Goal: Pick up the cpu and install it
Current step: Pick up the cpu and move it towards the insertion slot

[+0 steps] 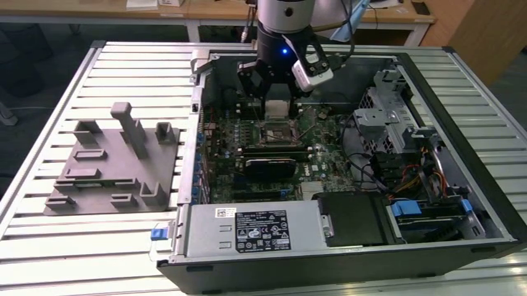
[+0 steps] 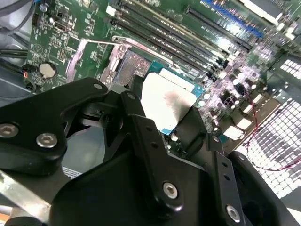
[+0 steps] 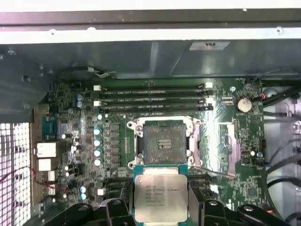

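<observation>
The black jaws are clamped on the cpu (image 3: 161, 197), pinching two opposite edges of the thin square chip. Its matt silvery metal lid is framed by a narrow greenish rim. In the exterior view the cpu (image 1: 278, 110) hangs just above the socket (image 1: 276, 131), not seated in it.

The socket (image 3: 164, 141) is a dark square well with a fine grid of contacts inside a silvery metal frame. Its shiny metal retaining plate (image 3: 218, 141) lies folded open just beside it. Around the socket spreads the green motherboard (image 3: 122, 141), studded with small cylindrical capacitors, and long black memory slots (image 3: 153, 100) run in parallel near the socket.

Well apart from the socket, outside the dark metal computer case (image 1: 329, 274), a grey plastic fixture plate (image 1: 111, 179) with blocky uprights rests on the ribbed aluminium tabletop (image 1: 49, 246).
</observation>
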Controlling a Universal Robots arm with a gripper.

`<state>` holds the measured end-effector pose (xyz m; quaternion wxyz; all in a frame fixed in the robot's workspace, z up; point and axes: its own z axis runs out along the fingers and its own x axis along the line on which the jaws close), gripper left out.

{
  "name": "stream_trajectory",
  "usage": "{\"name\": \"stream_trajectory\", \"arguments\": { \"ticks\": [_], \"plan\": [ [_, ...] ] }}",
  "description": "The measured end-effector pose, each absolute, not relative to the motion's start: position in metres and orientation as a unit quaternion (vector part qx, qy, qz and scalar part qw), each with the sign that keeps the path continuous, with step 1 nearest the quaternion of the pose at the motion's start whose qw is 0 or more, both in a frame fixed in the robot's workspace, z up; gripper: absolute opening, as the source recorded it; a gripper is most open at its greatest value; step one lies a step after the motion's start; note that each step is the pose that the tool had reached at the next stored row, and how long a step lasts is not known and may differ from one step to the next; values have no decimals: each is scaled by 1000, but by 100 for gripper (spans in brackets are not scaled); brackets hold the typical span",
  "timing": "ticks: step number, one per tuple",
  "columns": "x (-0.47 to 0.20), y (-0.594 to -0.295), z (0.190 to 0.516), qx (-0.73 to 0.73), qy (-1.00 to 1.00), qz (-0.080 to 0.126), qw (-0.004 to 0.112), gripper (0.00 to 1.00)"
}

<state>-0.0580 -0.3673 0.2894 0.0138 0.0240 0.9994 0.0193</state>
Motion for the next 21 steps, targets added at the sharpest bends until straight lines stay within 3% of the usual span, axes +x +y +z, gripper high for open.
{"name": "stream_trajectory", "arguments": {
  "ticks": [21],
  "plan": [
    [-57,-344,266,24,999,18,13,54]
  ]
}}
